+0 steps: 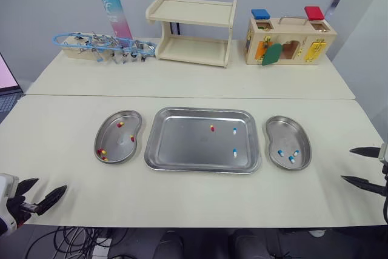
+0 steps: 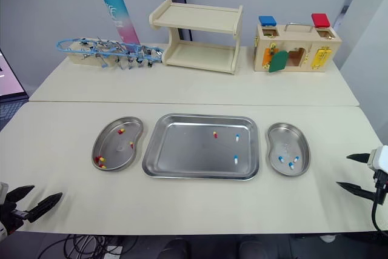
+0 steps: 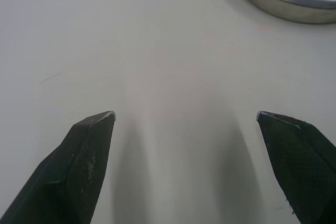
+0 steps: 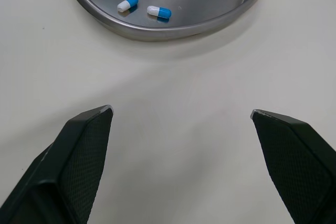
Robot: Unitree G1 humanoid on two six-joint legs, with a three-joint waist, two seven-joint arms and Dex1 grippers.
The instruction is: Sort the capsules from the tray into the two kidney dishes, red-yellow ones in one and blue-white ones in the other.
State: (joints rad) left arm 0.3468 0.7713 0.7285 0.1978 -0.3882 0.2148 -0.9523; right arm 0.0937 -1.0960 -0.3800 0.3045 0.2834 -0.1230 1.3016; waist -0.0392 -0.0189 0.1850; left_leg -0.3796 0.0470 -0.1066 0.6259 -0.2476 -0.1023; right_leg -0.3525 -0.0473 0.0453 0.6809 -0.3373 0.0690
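**Both grippers spread wide and empty, either side of the tray**

The rectangular stainless-steel tray (image 1: pixel 182 150) holds one red-yellow capsule (image 1: pixel 212 128) and two blue-white capsules (image 1: pixel 234 130). Just left of the tray, the left steel kidney dish (image 1: pixel 113 121) carries red-yellow ones. Just right of it, the right steel kidney dish (image 1: pixel 303 134) carries three blue-white ones. The left gripper (image 1: pixel 51 184) sits nearer than the tray and to its left, with its black fingers far apart, holding and touching nothing. The right gripper (image 1: pixel 346 164), nearer than the tray and to its right, is equally splayed and empty.

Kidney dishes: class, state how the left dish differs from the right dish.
The left kidney dish holds red-yellow capsules; the right kidney dish holds blue-white capsules. The left dish has at least four, the right dish three. Both are shiny metal, lying flat beside the tray.
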